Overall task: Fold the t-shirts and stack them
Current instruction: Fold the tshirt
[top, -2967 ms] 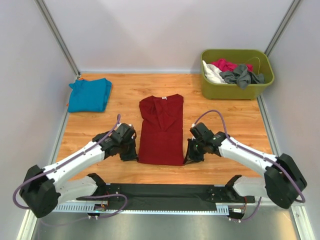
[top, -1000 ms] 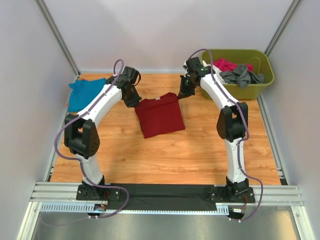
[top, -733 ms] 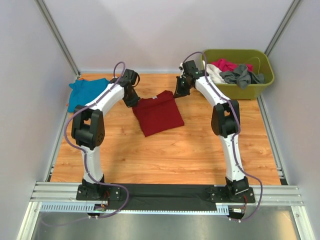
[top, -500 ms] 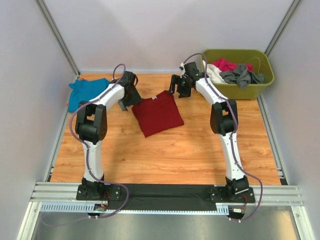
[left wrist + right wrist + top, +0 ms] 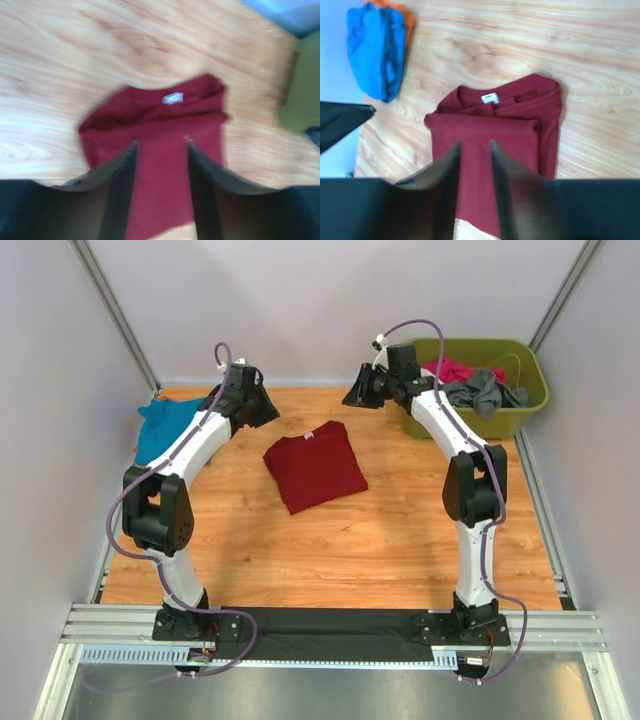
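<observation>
1. Grippers first: left gripper [image 5: 262,410] and right gripper [image 5: 352,397] both hover over the far counter [image 5: 400,520], fingers slightly apart, holding nothing.
2. Dark red shirt [image 5: 314,466] lies folded mid-counter, skewed; teal-blue shirt [image 5: 160,427] sits folded far left.
3. Risk: pinching one layer of the red one could unfold it mid-carry.
4. Flat teal base should steady the stack.
</observation>
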